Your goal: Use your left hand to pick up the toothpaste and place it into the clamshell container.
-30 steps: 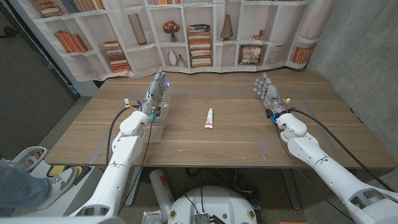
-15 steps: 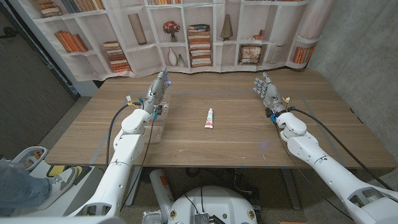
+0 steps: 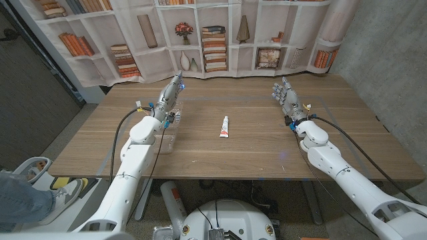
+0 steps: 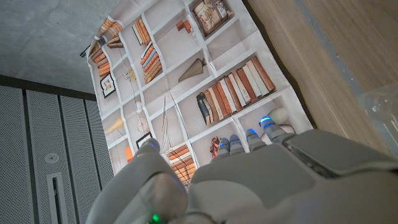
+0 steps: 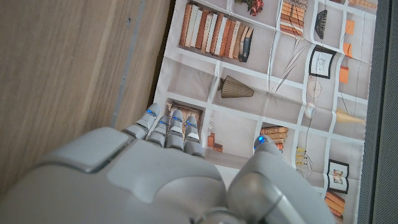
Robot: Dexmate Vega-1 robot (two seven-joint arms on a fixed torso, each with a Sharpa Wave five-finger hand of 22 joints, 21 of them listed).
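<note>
A white toothpaste tube (image 3: 225, 127) with a red end lies near the middle of the wooden table (image 3: 253, 143). A clear plastic clamshell container (image 3: 169, 135) sits at the table's left, partly under my left forearm; a corner of the container (image 4: 380, 104) shows in the left wrist view. My left hand (image 3: 171, 93) is raised beyond the container with its fingers stretched out, holding nothing, well left of the tube. My right hand (image 3: 285, 98) stands at the right side, fingers straight and empty. The palms of my left hand (image 4: 261, 180) and of my right hand (image 5: 143, 174) show in the wrist views.
A bookshelf-print backdrop (image 3: 213, 37) hangs behind the table's far edge. Cables run along both forearms. A person's leg and shoe (image 3: 27, 193) show at the lower left, off the table.
My left hand has shifted slightly forward and to the right. The toothpaste, the container and my right hand have stayed put.
</note>
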